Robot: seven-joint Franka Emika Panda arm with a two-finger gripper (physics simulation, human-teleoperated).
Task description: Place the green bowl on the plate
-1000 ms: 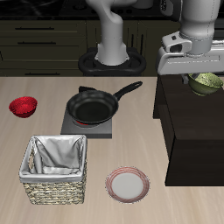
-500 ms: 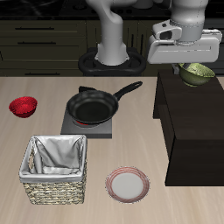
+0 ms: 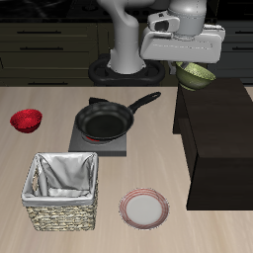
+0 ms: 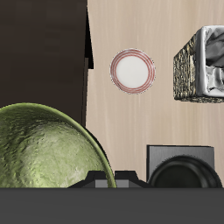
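Note:
The green bowl (image 3: 197, 75) hangs in the air, held by my gripper (image 3: 194, 67) above the back edge of the dark cabinet (image 3: 219, 138). In the wrist view the bowl (image 4: 44, 149) fills the near field, its speckled inside showing. The gripper is shut on the bowl's rim. The plate (image 3: 144, 208), pinkish-red rimmed with a white centre, lies on the table near the front edge, beside the basket. It also shows in the wrist view (image 4: 133, 69). The bowl is high above and well behind the plate.
A black frying pan (image 3: 105, 121) sits on a grey stove plate (image 3: 99, 140) mid-table. A wicker basket (image 3: 65, 191) with grey cloth stands beside the plate. A red bowl (image 3: 26, 121) lies at the far side edge. The dark cabinet stands tall at the other side.
My gripper has risen and moved sideways toward the table's middle, carrying the green bowl up off the cabinet area. Nothing else moved.

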